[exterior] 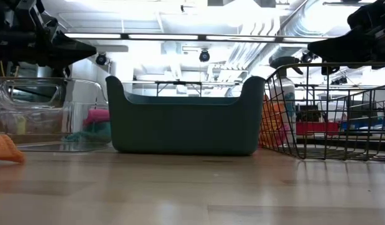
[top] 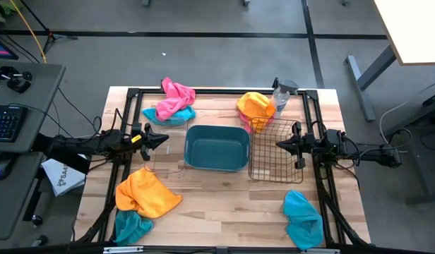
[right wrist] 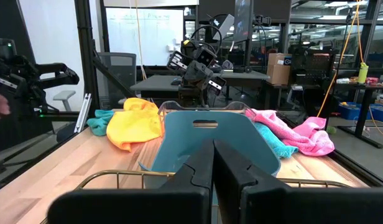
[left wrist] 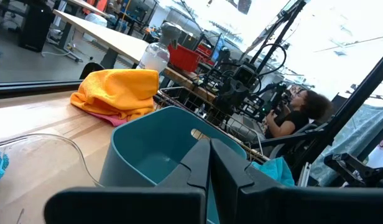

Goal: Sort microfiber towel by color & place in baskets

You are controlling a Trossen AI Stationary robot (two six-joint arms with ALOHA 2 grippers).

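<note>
Three baskets stand in a row mid-table: a clear plastic box, a dark teal tub and a wire-mesh basket. My left gripper hovers shut above the clear box. My right gripper hovers shut above the wire basket. A pink towel lies on a turquoise one at the far left. An orange towel rests on a pink one at the far right. Near left, an orange towel overlaps a turquoise one. Another turquoise towel lies near right.
A clear spray bottle stands at the far edge beside the orange towel and the wire basket. A black frame runs around the table. Bare wood shows between the near towels. A desk with a keyboard stands beyond the left edge.
</note>
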